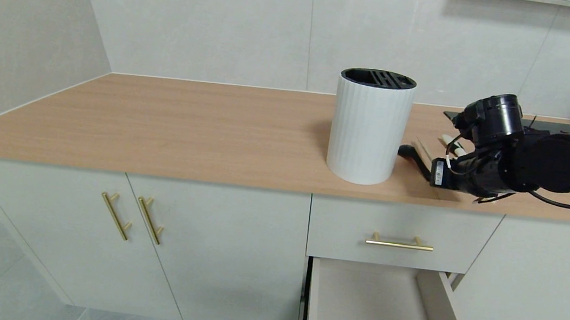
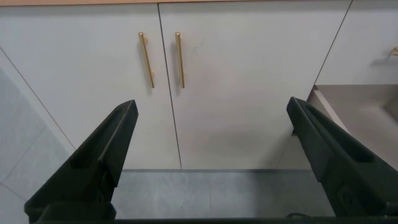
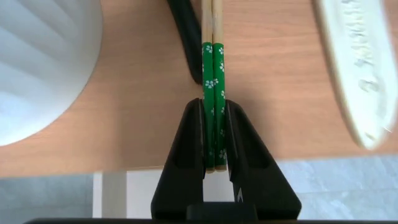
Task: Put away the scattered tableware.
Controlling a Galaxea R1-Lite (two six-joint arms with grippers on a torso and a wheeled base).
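Right wrist view: right gripper clamped on green-ended chopsticks by the white holder; left gripper agape.

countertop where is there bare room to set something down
The countertop is bare from the left wall to the white holder. Right of the holder it is crowded: the right gripper clamps chopsticks beside a black handle and a white utensil. The open drawer below looks bare too.

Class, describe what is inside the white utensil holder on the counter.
A black slotted insert tops the white holder; nothing sticks out. Below that, its wall hides everything.
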